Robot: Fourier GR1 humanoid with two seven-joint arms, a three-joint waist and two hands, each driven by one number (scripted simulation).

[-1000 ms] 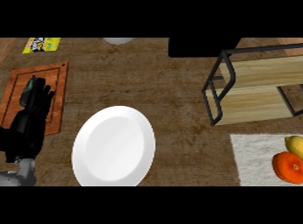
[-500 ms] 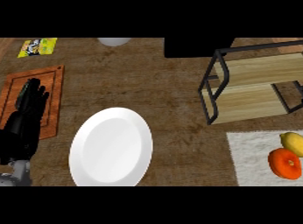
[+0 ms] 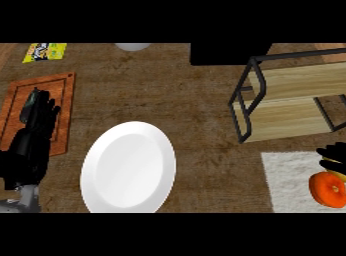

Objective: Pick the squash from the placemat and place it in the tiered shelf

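The yellow squash [image 3: 339,174] lies on the white placemat [image 3: 298,182] at the lower right, mostly hidden under my right hand [image 3: 344,158]. That hand comes in from the right edge and hangs over the squash, its fingers [image 3: 326,150] spread and pointing left, not closed round it. An orange round fruit [image 3: 329,189] lies just below the squash. The tiered shelf [image 3: 298,119], a black frame with pale wooden boards, stands right behind the placemat. At the left, my left hand [image 3: 34,126] rests open over a wooden cutting board [image 3: 61,107].
A large white plate [image 3: 129,168] lies at the middle front. A yellow packet [image 3: 44,51] sits at the back left, a white bowl's rim [image 3: 133,46] at the back middle and a black box [image 3: 231,52] behind the shelf.
My right hand has come into view from the right edge and now covers most of the squash. The left hand has stayed over the cutting board.
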